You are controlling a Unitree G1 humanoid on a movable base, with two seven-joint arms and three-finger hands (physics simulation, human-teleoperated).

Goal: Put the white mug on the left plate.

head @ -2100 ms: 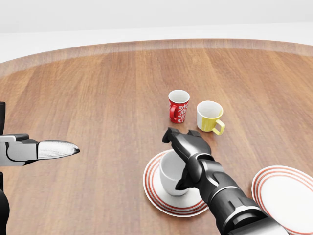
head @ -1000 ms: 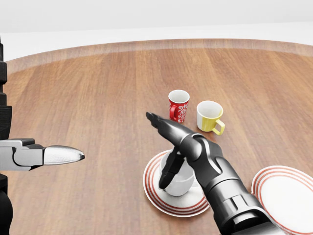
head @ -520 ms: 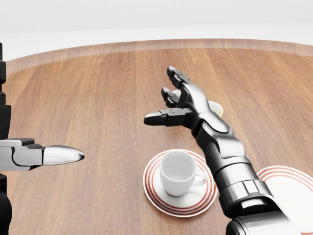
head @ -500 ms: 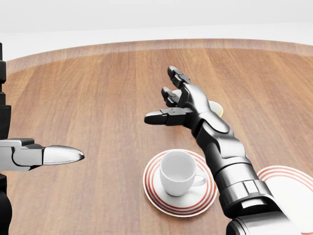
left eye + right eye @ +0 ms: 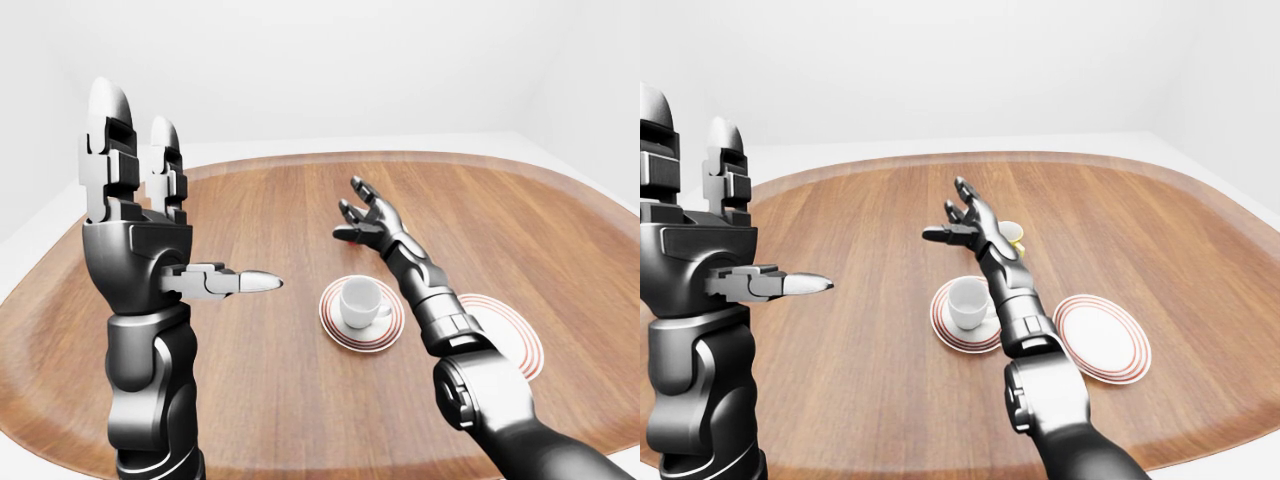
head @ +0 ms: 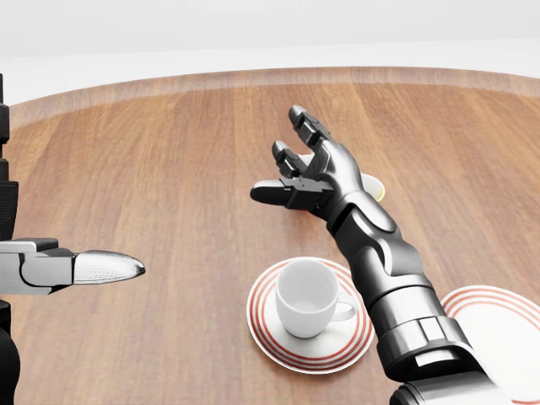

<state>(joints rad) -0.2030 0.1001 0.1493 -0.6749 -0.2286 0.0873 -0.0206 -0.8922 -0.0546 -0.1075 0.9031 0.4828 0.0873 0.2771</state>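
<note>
The white mug (image 6: 305,297) stands upright on the left red-ringed plate (image 6: 260,327), its handle pointing to the view's right. My right hand (image 6: 278,156) is open and empty, with fingers spread. It is held in the air above the table, well up the head view from the mug and apart from it. My left hand (image 5: 180,195) is open and empty at the left. Its fingers point up and its thumb (image 6: 97,267) points right.
A second red-ringed plate (image 6: 494,305) lies at the lower right, partly behind my right forearm. A yellow mug (image 5: 1012,232) shows just past my right hand. The red mug is hidden behind that hand. The wooden table (image 6: 169,169) curves away at the top.
My right hand has opened off the white mug and risen up the view, away from it. The mug stays on the left plate. My left hand shifted slightly right and down the view early on, then held still.
</note>
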